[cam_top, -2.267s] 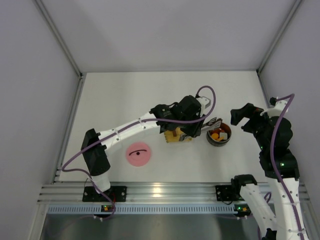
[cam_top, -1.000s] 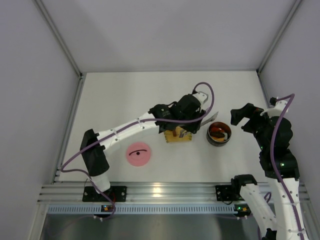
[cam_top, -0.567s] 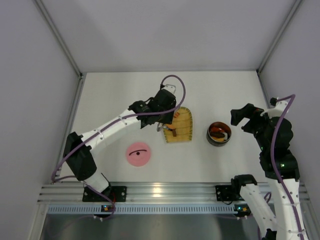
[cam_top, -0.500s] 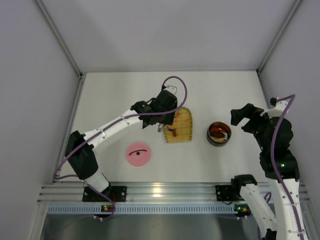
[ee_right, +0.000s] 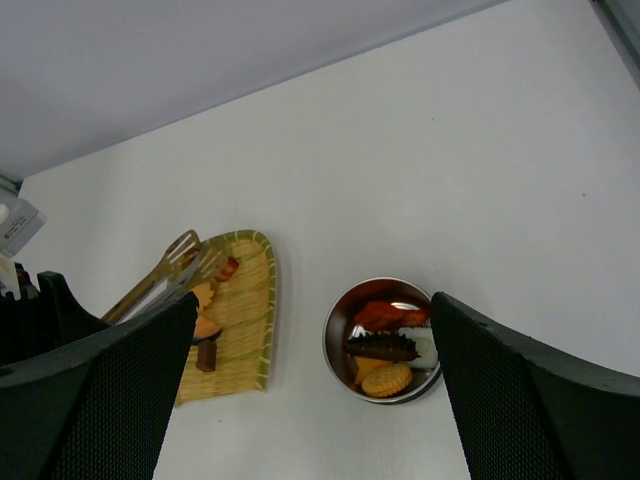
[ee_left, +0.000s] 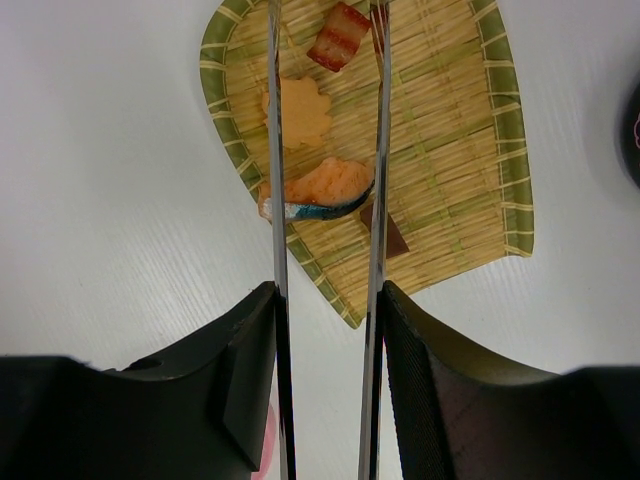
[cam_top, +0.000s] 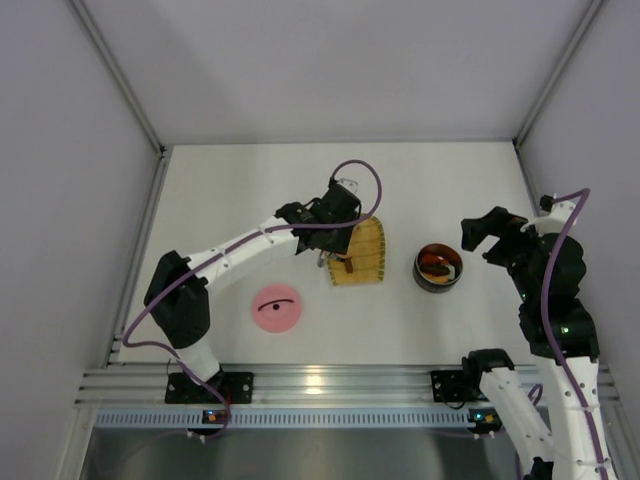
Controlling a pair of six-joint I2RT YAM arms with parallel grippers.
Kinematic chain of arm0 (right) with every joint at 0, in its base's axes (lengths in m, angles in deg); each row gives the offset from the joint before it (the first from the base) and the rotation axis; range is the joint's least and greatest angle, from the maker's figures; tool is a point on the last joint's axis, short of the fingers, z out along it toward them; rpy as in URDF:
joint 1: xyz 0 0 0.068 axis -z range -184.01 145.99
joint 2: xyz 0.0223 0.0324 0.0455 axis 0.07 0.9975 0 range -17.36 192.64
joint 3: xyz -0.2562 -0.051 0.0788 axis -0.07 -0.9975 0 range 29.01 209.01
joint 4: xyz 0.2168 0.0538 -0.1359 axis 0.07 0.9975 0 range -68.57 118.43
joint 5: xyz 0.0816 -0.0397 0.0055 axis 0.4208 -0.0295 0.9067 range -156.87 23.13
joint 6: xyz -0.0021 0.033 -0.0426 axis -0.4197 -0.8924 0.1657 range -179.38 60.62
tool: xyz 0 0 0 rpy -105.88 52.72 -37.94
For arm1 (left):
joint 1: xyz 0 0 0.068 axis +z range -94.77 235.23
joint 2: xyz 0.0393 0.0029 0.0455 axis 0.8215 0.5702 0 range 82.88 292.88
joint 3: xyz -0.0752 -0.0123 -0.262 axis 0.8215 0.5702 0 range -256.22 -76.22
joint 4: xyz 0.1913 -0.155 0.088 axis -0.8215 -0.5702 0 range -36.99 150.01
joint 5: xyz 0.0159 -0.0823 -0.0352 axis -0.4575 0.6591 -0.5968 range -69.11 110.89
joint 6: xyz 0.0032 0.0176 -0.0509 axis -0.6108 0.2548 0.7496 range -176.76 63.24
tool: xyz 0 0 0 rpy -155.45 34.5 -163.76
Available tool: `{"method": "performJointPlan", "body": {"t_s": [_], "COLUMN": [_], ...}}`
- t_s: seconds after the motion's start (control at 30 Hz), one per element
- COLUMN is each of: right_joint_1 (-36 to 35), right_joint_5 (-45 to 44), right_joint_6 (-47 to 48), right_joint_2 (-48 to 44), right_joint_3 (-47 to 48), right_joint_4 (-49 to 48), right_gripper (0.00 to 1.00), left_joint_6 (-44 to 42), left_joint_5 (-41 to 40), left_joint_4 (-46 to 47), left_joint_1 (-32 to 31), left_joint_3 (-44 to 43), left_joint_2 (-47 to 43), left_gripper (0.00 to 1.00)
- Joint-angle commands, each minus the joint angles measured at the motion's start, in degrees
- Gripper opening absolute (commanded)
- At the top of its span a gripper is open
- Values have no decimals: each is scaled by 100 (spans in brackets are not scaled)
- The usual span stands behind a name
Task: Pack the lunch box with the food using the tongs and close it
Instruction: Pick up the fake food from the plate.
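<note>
The left claw [ee_left: 328, 295] is clamped on the tongs [ee_left: 275, 150]. Their two thin arms run up between its fingers and out over the yellow woven tray [ee_left: 450, 150]. A pink fish piece [ee_left: 325, 185] and an orange flower-shaped slice [ee_left: 297, 110] lie between the arms; whether the metal touches them cannot be told. A striped brown piece [ee_left: 340, 35] and a dark brown bit [ee_left: 388, 232] also lie on the tray.

In the top view the steel bowl [cam_top: 417, 268] sits right of centre, near the tray, uncovered, with food [ee_right: 385, 345] inside. The pink lid [cam_top: 277, 307] lies flat on the tabletop [cam_top: 250, 190] at lower left of centre, well apart from the bowl.

The right claw [ee_right: 312, 300] hangs with its fingers wide apart, holding nothing.
</note>
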Motion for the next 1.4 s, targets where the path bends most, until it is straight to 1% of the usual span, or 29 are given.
{"method": "performJointPlan", "body": {"t_s": [0.0,0.27,1.0,1.03,1.13,1.17,1.23,1.27,1.33,1.37], "right_joint_1": [65,56,56,56,56,56,65,56,56,56], "right_joint_5": [7,-2,-11,-11,-20,-20,-20,-20,-20,-20], "right_joint_6": [46,46,38,38,38,38,38,38,38,38], "right_joint_2": [44,27,-35,-44,-44,-44,-52,-52,-61,-61], "right_joint_3": [192,148,86,86,86,86,86,86,86,86], "right_joint_4": [72,63,72,72,81,81,72,81,72,72], "right_gripper": [98,98,98,98,98,98,98,98,98,98], "left_joint_6": [-96,-148,-140,-140,-140,-140,-148,-148,-140,-140], "left_joint_5": [87,395,298,298,307,307,316,316,333,333], "left_joint_4": [220,273,255,264,282,282,273,256,212,211], "left_joint_1": [22,13,13,13,13,13,13,13,13,13], "left_joint_3": [-19,86,157,157,148,139,122,104,52,34], "left_joint_2": [1,27,194,194,194,185,168,159,98,71], "left_gripper": [49,48,47,47,39,33,29,25,21,21]}}
